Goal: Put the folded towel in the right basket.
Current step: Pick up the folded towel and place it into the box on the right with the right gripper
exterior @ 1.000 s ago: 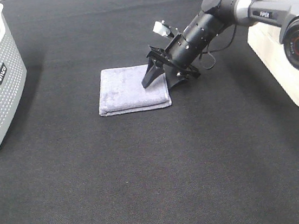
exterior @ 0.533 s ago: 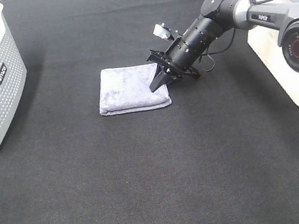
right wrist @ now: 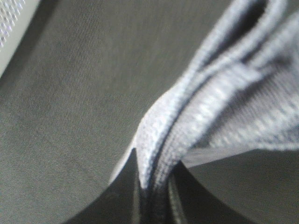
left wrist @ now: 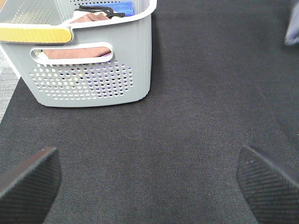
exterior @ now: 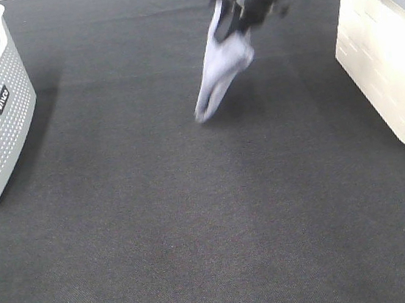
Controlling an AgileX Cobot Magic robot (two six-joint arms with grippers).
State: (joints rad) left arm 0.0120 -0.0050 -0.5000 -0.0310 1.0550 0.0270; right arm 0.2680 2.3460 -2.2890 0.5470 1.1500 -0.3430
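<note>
Right tool [exterior: 235, 17] clamps tight on the dangling folded towel [exterior: 220, 71].

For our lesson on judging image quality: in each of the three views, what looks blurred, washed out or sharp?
Exterior high view: the towel and right gripper are smeared by motion, and the right basket is washed out white. Left wrist view: sharp, with crisp holes in the left basket. Right wrist view: the towel fills much of the frame, soft and unfocused.
</note>
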